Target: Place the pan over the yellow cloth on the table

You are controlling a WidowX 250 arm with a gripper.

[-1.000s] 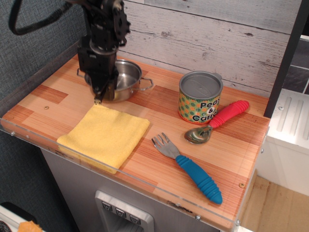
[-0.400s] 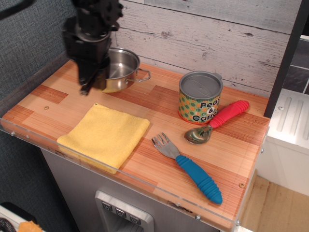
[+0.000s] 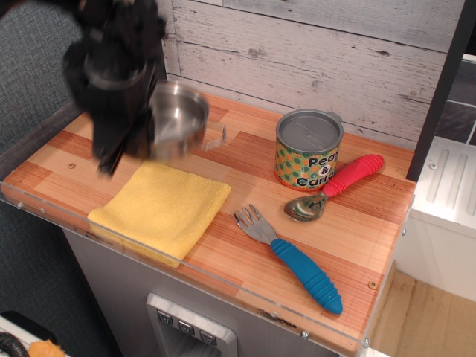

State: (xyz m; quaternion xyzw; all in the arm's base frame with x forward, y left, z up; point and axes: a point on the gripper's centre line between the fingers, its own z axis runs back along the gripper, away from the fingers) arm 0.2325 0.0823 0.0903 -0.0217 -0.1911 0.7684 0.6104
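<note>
The shiny steel pan point(image 3: 181, 119) hangs in the air, tilted and blurred, above the far edge of the yellow cloth point(image 3: 161, 209). My black gripper point(image 3: 132, 141) is shut on the pan's left rim and holds it clear of the table point(image 3: 245, 160). The gripper body hides the pan's left side and left handle. The right wire handle point(image 3: 216, 138) shows, blurred. The cloth lies flat at the table's front left, with nothing on it.
A printed Peas & Carrots can point(image 3: 308, 149) stands right of centre. A red-handled spoon point(image 3: 335, 186) lies beside it and a blue-handled fork point(image 3: 291, 257) lies in front. A clear acrylic strip point(image 3: 149, 256) lines the front edge. A plank wall point(image 3: 312, 52) stands behind.
The pan stood on the table at the back left. The gripper has lifted it and carried it up and toward the front left, over the cloth's far edge.
</note>
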